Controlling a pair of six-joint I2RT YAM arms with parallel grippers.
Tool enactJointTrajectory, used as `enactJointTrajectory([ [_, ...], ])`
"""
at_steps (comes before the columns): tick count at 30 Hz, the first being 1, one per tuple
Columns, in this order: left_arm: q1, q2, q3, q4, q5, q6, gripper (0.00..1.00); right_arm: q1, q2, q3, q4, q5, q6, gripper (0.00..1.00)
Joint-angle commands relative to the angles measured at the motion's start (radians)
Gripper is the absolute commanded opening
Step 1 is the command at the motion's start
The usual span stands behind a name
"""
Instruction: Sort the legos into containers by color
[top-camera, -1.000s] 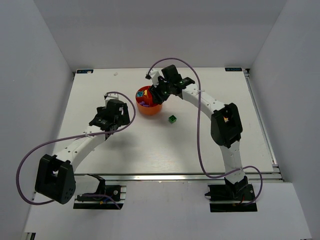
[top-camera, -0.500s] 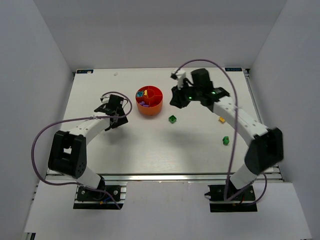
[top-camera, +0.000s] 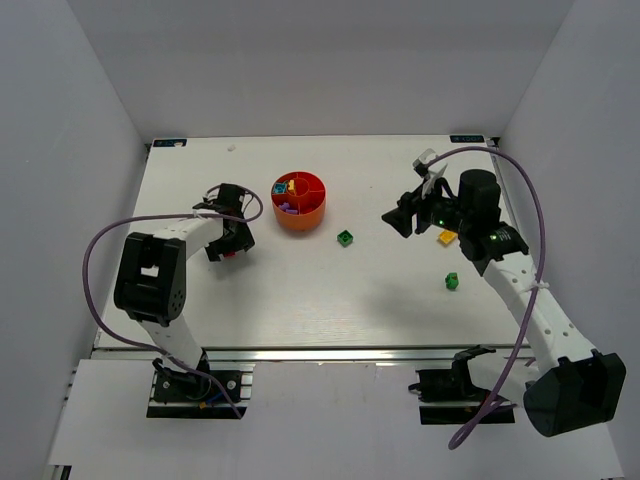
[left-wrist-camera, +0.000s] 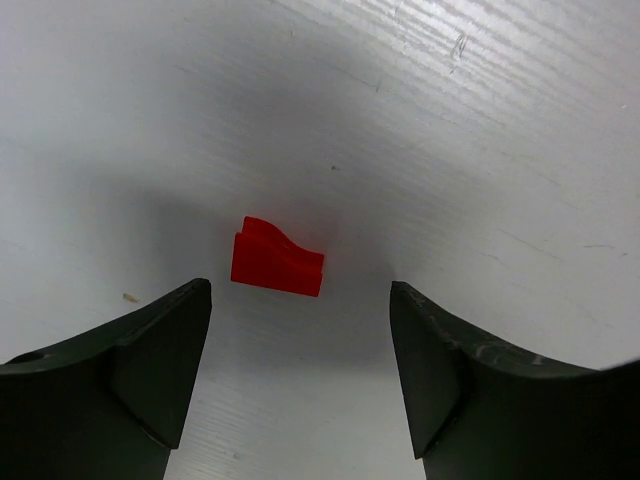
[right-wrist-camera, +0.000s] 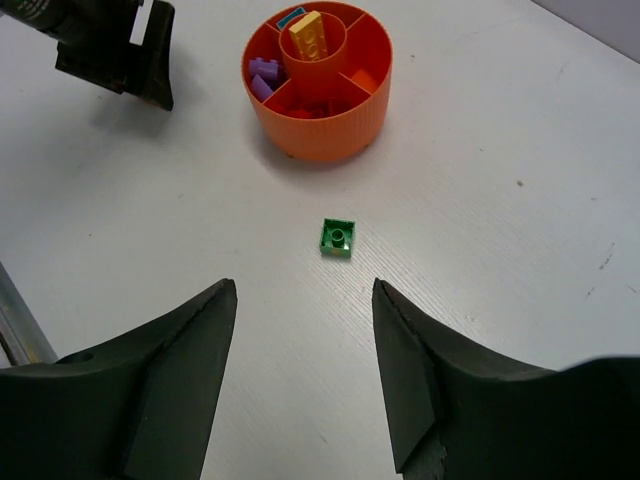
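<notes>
The red-orange bowl (top-camera: 299, 201) stands at the back middle of the table and also shows in the right wrist view (right-wrist-camera: 318, 80). It holds a yellow brick (right-wrist-camera: 307, 35) in its central cup and purple bricks (right-wrist-camera: 264, 78) in a left wedge. A green lego (top-camera: 345, 238) lies just right of the bowl, ahead of my open, empty right gripper (right-wrist-camera: 303, 290). A red lego (left-wrist-camera: 277, 262) lies on the table just beyond my open left gripper (left-wrist-camera: 300, 300), between the lines of its fingers. The left gripper (top-camera: 228, 242) is left of the bowl.
A second green lego (top-camera: 451, 281) and a yellow lego (top-camera: 446, 237) lie on the right side, by the right arm. White walls enclose the table on three sides. The left arm's gripper (right-wrist-camera: 115, 50) shows at the top left of the right wrist view.
My right gripper has left the bowl and swung right and up. My left arm has folded in, its gripper staying left of the bowl over the red lego.
</notes>
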Motion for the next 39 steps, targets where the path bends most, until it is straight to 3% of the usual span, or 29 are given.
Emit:
enactJointTrajectory([
  [1, 0.008, 0.010, 0.033, -0.012, 0.028, 0.047, 0.81, -0.043, -0.034, -0.020, 0.088, -0.059, 0.025, 0.62],
  [13, 0.017, 0.052, 0.040, -0.007, 0.035, 0.076, 0.63, -0.140, -0.053, -0.043, 0.085, -0.157, 0.050, 0.58],
  [23, 0.045, 0.094, 0.073, -0.009, 0.035, 0.112, 0.58, -0.180, -0.043, -0.052, 0.089, -0.228, 0.065, 0.56],
  [27, 0.045, 0.087, 0.067, 0.001, 0.070, 0.119, 0.37, -0.191, -0.039, -0.057, 0.089, -0.239, 0.068, 0.55],
  [31, 0.045, 0.042, 0.060, 0.010, 0.122, 0.130, 0.30, -0.198, -0.034, -0.057, 0.086, -0.243, 0.065, 0.54],
  [34, 0.017, -0.075, 0.041, 0.045, 0.258, 0.191, 0.22, -0.205, -0.034, -0.059, 0.088, -0.243, 0.065, 0.54],
  [36, 0.007, -0.141, 0.017, 0.097, 0.433, 0.239, 0.15, -0.206, -0.033, -0.060, 0.088, -0.243, 0.065, 0.54],
  [37, 0.007, -0.178, -0.015, 0.172, 0.594, 0.262, 0.11, -0.209, -0.031, -0.060, 0.089, -0.242, 0.064, 0.54],
  [39, -0.018, -0.260, -0.032, 0.232, 0.709, 0.267, 0.07, -0.211, -0.030, -0.060, 0.089, -0.240, 0.062, 0.54],
])
